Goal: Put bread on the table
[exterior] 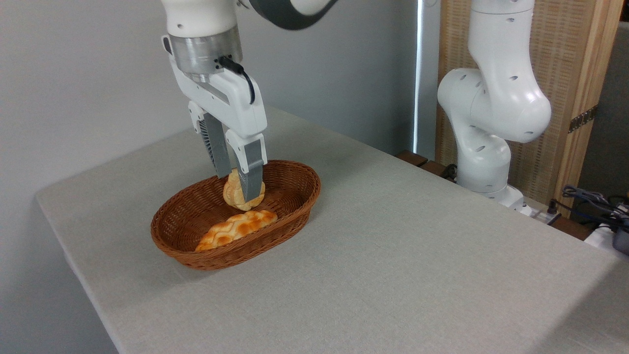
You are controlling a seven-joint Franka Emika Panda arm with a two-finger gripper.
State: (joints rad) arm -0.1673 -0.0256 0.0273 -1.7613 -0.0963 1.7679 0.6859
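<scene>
White two-finger end effector (pixel 239 189) with grey finger pads is open around the small round pale-golden bun (pixel 241 194) with lobed edges, one finger on each side. Bun is on edge, inside the brown oval wicker basket (pixel 290 216), over its middle, near the rim level; cannot tell if it touches the basket floor. Longer braided orange-brown loaf (pixel 237 228) lies flat in the basket, just in front of the bun, toward the near rim. Basket sits on the large light grey fabric-textured counter (pixel 403 255), toward its left end. White robot arm base (pixel 486 147) stands behind the counter, well right of the basket. Wooden slatted panel (pixel 565 64) behind the base.
</scene>
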